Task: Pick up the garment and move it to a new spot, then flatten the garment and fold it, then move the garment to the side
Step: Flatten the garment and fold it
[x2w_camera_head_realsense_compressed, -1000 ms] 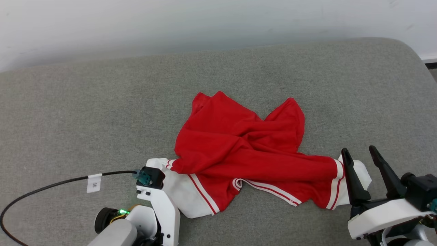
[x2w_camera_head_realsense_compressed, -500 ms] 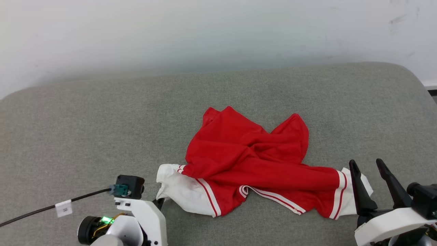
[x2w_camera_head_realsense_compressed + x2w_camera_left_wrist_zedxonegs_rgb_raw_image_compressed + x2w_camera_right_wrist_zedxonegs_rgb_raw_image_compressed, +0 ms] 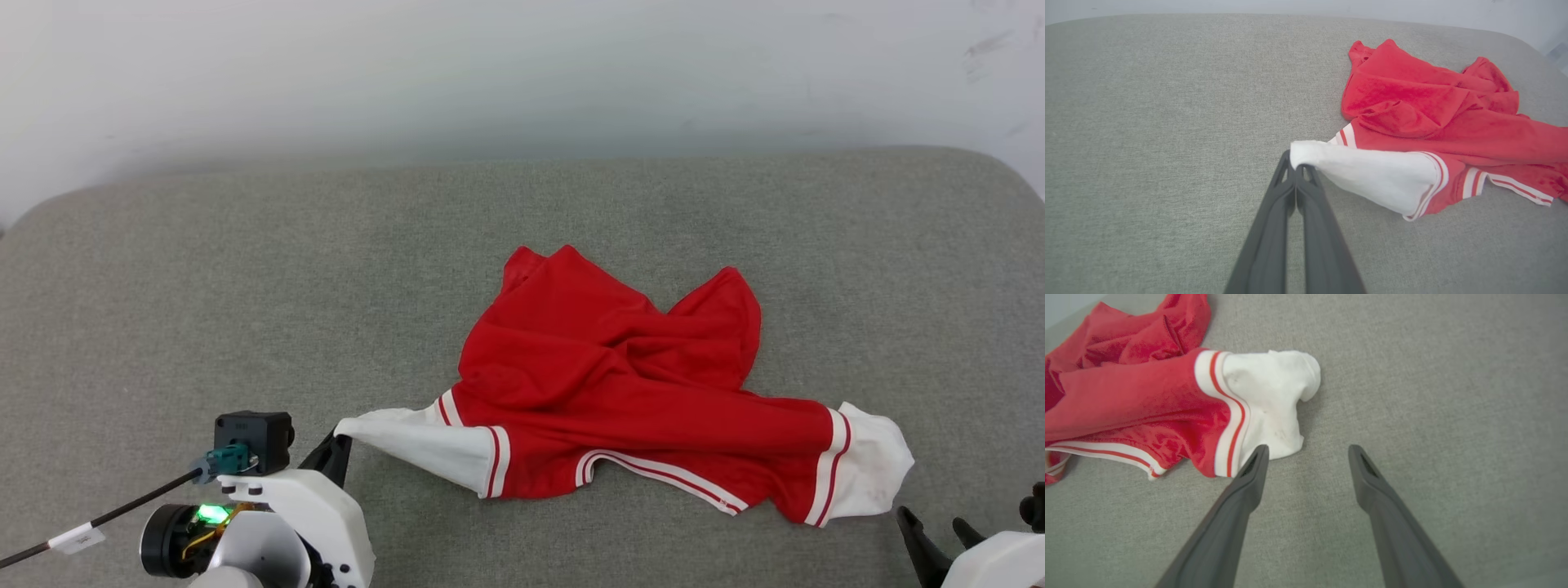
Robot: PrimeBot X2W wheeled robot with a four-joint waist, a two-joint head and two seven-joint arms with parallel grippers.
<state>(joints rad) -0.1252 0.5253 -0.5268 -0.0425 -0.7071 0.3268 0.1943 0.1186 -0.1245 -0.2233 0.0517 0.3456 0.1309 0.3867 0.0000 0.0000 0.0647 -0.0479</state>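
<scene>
The left pincer [image 3: 1296,163] is gripping the tip of one white sleeve [image 3: 1367,171] of the bright red soft fabric shirt [image 3: 620,384], its dark fingers pressed together at the lower left of the head view. The sleeve is running out to a point at that grip. The right pincer [image 3: 1308,451] is standing wide and holding nothing at the lower right corner, just beside the other white sleeve [image 3: 1269,392]. The shirt is lying crumpled right of centre on the grey woven padded surface [image 3: 245,269], with a pale wall [image 3: 490,73] running along the top.
</scene>
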